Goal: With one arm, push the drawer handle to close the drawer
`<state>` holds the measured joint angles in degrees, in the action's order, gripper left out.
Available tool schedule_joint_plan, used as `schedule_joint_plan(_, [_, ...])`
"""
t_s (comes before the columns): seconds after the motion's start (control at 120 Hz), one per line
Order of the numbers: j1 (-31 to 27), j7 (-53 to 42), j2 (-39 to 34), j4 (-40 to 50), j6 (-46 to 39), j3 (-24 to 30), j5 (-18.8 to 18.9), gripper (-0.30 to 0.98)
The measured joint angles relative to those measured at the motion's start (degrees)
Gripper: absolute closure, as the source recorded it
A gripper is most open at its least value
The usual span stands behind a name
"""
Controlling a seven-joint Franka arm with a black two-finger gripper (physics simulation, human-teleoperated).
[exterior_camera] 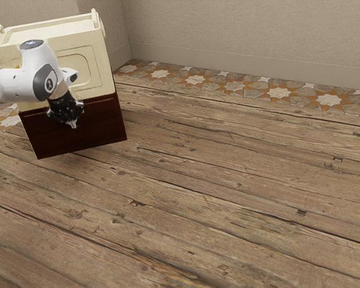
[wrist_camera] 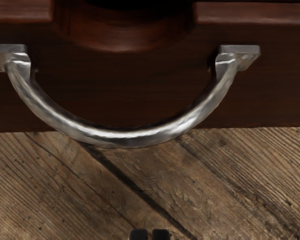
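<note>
Brown boards make up the floor, and they lie nearest in the exterior view, with long dark cracks and little holes. White and round, my arm comes in from the exterior view's left edge and bends down at the wrist. At its end, the black claw points down in front of the drawer, its two tips close together with just a thin gap and nothing in between. In the wrist view the handle is a shiny silver loop, hung by both ends on the dark red-brown drawer, and floor shows between the loop and the tips. The drawer is the low part of a cream box, near the far corner of the floor on the exterior view's left; I can't tell how far out it is. The box has a rail on top. Past the floor's far edge runs a strip of tiles, orange and gray with pale stars, and behind it stands a plain tan wall.
</note>
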<state>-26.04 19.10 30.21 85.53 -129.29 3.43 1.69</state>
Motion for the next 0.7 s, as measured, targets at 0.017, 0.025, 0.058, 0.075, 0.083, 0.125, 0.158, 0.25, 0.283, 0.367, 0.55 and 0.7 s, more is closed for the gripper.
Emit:
schedule_joint_plan(0.017, [0.3, 0.0, -1.2, 2.3, -0.6, 0.0, -0.6, 0.79])
schedule_joint_plan(0.025, [0.5, 0.0, -2.0, 3.7, -0.9, 0.0, -1.0, 0.79])
schedule_joint_plan(0.058, [1.6, -0.1, -5.1, 8.9, -2.2, 0.0, -2.6, 0.79])
schedule_joint_plan(0.075, [2.2, -0.1, -6.7, 11.4, -2.9, -0.1, -3.5, 0.79])
schedule_joint_plan(0.083, [2.7, -0.1, -7.5, 12.7, -3.3, -0.1, -3.9, 0.79])
schedule_joint_plan(0.125, [5.8, 0.0, -13.2, 20.2, -4.8, -0.8, -6.5, 0.79])
schedule_joint_plan(0.158, [9.2, 0.1, -18.3, 26.1, -5.7, -2.0, -8.6, 0.79])
schedule_joint_plan(0.25, [18.1, 0.2, -30.5, 35.9, -4.9, -3.5, -13.3, 0.77])
schedule_joint_plan(0.283, [21.1, 0.2, -33.6, 37.0, -3.5, -3.7, -14.4, 0.72])
schedule_joint_plan(0.367, [26.9, 0.2, -39.3, 37.8, 0.6, -3.8, -16.0, 0.53])
schedule_joint_plan(0.55, [34.7, 0.3, -45.3, 32.8, 9.3, -4.6, -7.1, 0.22])
schedule_joint_plan(0.7, [35.2, 0.3, -48.2, 32.7, 16.4, -5.0, -3.8, 0.11])
